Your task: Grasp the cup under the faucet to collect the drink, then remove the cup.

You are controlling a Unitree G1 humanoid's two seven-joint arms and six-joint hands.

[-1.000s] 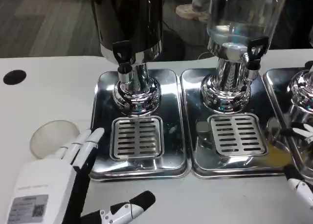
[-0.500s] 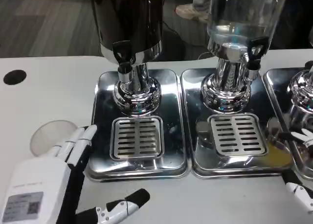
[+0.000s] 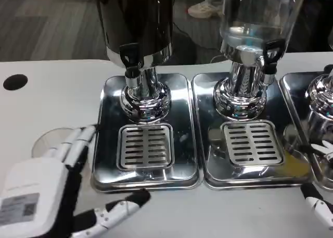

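Cup: clear plastic cup [image 3: 49, 143] sits on the white table [image 3: 52, 92] at my nine o'clock, left of the drip trays, well apart from the faucet.
Left hand: my left hand [image 3: 52, 196] reaches over the cup's near side, fingers spread, holding nothing; fingertips [image 3: 83, 134] lie just beside the tray edge.
Right hand: only white fingertips of my right hand [image 3: 320, 207] show at four o'clock; I cannot tell its grip.
Obstacles: dark steel dispenser [image 3: 136, 25] with black faucet [image 3: 130, 58] at twelve o'clock, above a polished steel tray [image 3: 109, 160] and slotted grate [image 3: 145, 147]; clear dispenser [image 3: 257, 20] at one o'clock.
Room: bare table left of the cup, black round hole [image 3: 15, 82] at ten o'clock.
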